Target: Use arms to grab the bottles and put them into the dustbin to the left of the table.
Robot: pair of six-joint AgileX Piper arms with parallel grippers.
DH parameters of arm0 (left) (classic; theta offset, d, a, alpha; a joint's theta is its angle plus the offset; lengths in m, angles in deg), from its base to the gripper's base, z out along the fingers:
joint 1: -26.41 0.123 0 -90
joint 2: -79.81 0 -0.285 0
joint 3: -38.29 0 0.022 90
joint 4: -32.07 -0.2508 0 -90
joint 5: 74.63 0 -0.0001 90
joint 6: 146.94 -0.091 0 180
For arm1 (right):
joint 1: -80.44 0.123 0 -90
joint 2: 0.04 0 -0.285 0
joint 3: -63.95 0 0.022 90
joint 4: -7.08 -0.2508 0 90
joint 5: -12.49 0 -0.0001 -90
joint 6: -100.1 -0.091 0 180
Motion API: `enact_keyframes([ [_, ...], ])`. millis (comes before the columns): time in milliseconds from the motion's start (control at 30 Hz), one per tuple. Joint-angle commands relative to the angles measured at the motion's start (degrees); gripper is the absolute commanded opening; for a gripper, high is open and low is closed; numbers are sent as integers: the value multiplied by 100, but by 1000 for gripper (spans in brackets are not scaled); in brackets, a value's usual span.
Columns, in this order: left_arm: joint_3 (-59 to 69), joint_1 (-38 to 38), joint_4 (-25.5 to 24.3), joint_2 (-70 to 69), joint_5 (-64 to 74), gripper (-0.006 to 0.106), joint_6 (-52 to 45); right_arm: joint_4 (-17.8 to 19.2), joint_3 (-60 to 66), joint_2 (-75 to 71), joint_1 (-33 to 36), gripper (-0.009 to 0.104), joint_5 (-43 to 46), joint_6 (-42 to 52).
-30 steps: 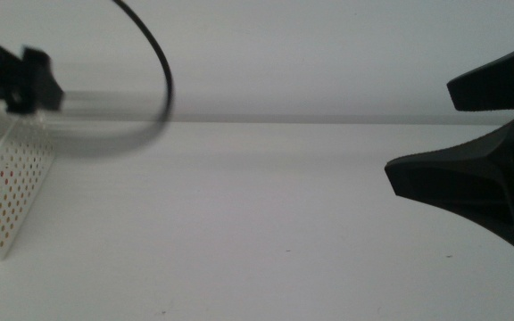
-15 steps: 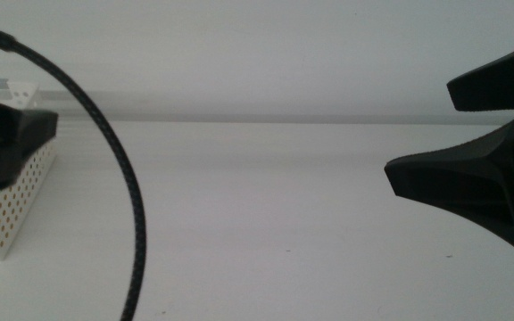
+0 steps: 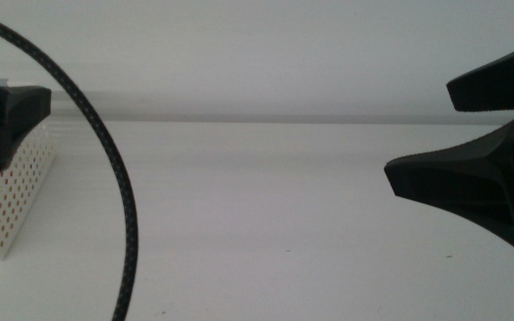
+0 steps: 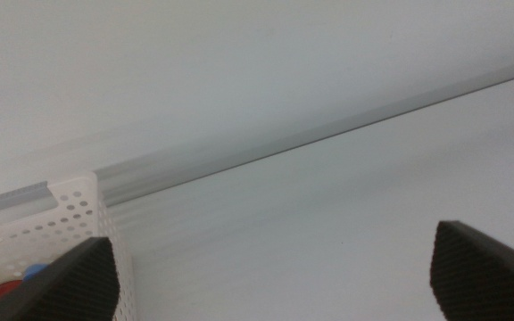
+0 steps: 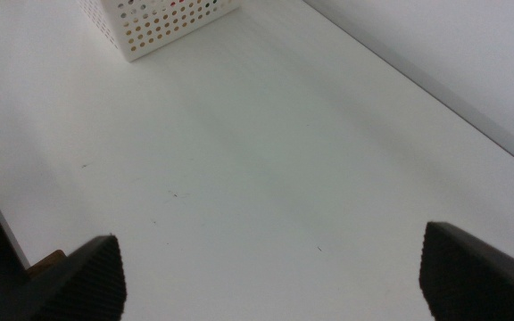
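White table (image 3: 275, 223) runs back to a plain pale wall, with only a grey seam between them.

Your left gripper (image 4: 275, 276) sits at the table's left side, in front of the dustbin (image 3: 12, 201) and a little to its right. In the middle view you get only a dark block of that arm (image 3: 3, 120) overlapping the basket's top edge, plus its black braided cable (image 3: 119, 205) arcing down to the bottom edge. In the left wrist view the jaws stand wide apart with nothing between them. One jaw tip overlaps the perforated basket wall (image 4: 61, 214).

Inside the bin, the left wrist view shows a blue cap (image 4: 34, 270) next to something red (image 4: 5, 287), both mostly hidden by the jaw. You can't tell from this which bottle or can they belong to. Red also shows through the wall holes in the middle view.

Your right gripper (image 3: 458, 129) is parked at the table's right side, well apart from the bin. Its jaws are spread wide and it's holding nothing; in the right wrist view there's bare tabletop between them (image 5: 270, 267). The bin's corner (image 5: 163, 22) shows far across the table in that view.
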Motion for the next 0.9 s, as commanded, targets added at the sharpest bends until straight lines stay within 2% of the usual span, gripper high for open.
enact_keyframes([
  [0,30,-53,64,-15,-117,94,58,19,-43,-14,11,88,26,18],
  [133,187,-53,64,-133,-284,94,58,80,890,-497,-14,88,1254,18],
  [300,1074,-43,64,-417,-1624,94,58,80,2364,-1114,-447,88,2531,18],
  [400,1587,25,64,-664,-1828,94,58,-89,3066,-1438,-808,88,2943,18],
  [567,2259,484,64,-1147,-1817,94,58,-98,3582,-1855,-904,88,2991,18],
  [633,2557,668,64,-1412,-1862,94,58,27,3910,-2099,-904,88,3183,18],
  [733,3046,939,64,-1883,-1979,94,58,405,4583,-2394,-909,88,3654,18],
  [867,3756,1249,266,-2665,-2073,94,58,540,5495,-2742,-1252,88,4236,18],
])
